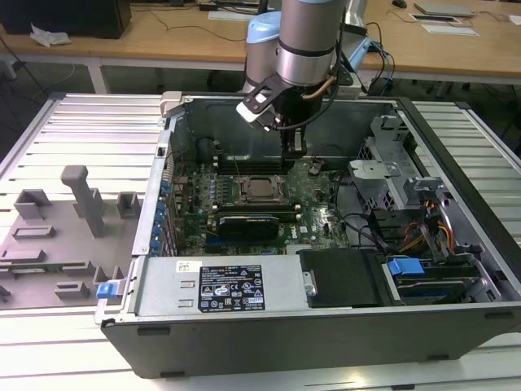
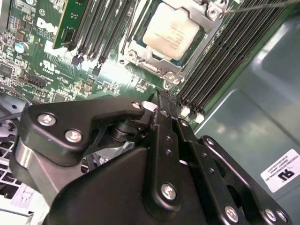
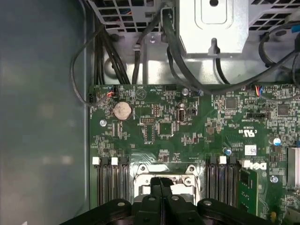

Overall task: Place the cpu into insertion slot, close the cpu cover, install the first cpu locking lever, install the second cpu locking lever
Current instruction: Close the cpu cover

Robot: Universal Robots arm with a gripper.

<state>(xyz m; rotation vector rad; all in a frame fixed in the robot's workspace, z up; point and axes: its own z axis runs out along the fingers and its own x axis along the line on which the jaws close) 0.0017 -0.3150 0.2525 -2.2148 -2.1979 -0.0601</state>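
The cpu (image 2: 171,30), a pale silvery square, lies flat in the insertion slot (image 1: 260,190) in the middle of the motherboard. The silvery cpu cover (image 2: 145,58) frames it and appears to lie down over its edges. A thin metal lever rod (image 2: 262,5) runs along one side of the socket. My gripper (image 1: 289,163) hangs just behind the socket toward the case's back wall, a little above the board. In both wrist views its black fingers (image 3: 161,180) are pressed together with nothing between them, and their tips (image 2: 161,96) sit beside the socket's corner.
Long black memory slots (image 2: 220,56) flank the socket on both sides. A long black card (image 1: 252,220) lies in front of it. A drive cage (image 1: 391,175) with cables stands at the exterior view's right. The power supply (image 1: 236,285) is in front. The case walls enclose everything.
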